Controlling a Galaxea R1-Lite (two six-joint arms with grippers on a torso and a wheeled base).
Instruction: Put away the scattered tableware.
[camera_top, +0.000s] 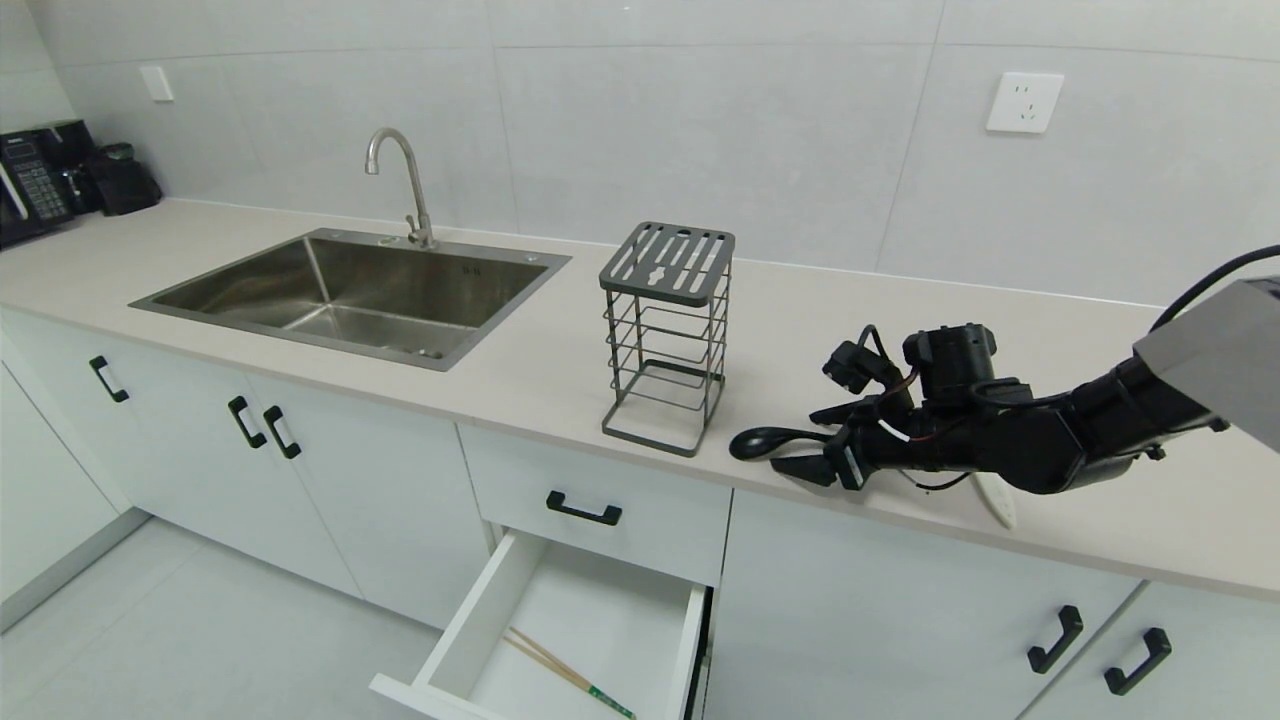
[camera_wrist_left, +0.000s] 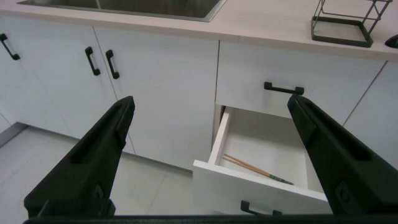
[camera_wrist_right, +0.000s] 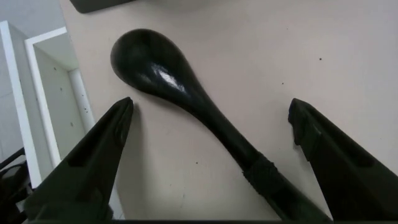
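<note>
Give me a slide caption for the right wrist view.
The right gripper, fingers open, sits either side of a black spoon lying on the pale countertop.

My right gripper (camera_top: 806, 443) covers the handle of the glossy black spoon (camera_top: 760, 440) beside the dark wire rack (camera_top: 665, 340); farther from that rack, my arm (camera_top: 1050, 440) hides most of a white utensil (camera_top: 996, 502).
</note>
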